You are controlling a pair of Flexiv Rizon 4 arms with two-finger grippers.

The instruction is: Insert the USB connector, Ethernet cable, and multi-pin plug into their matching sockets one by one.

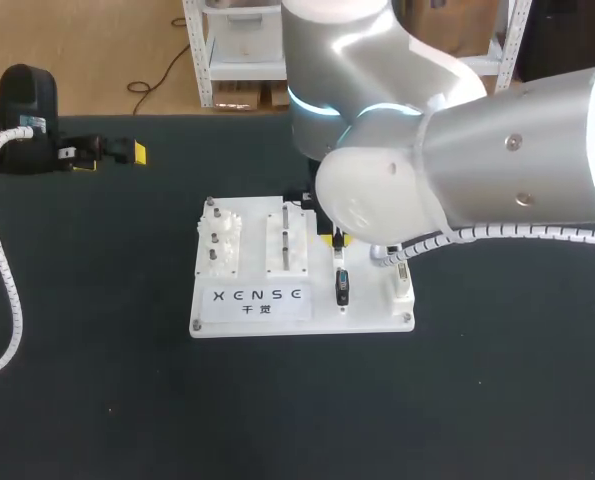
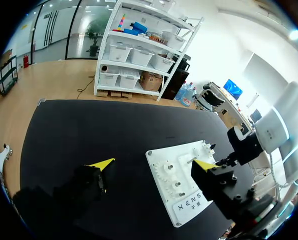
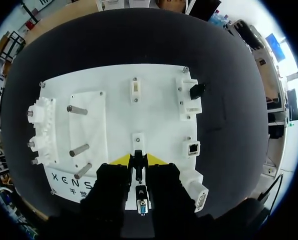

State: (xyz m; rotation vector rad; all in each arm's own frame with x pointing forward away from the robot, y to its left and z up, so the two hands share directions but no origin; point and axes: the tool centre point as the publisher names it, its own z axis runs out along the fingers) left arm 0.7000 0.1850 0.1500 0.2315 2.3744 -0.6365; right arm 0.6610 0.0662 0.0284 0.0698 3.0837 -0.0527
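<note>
2 right fingers [image 3: 120, 160] on USB connector [image 3: 137, 162]

A slim black plug [image 3: 137, 164] is clamped between the fingers of the right gripper [image 3: 138, 159]. Its nose is just at a small white socket block [image 3: 137, 140] on the white socket board [image 3: 154, 115], and a separate blue-faced connector [image 3: 142, 205] lies under the gripper. Just beside the gripper sits the Ethernet socket [image 3: 193, 148], with the silver multi-pin socket [image 3: 199, 200] alongside at the board's corner. Well ahead, a black connector [image 3: 196, 90] rests in a white bracket [image 3: 188, 100].
</note>
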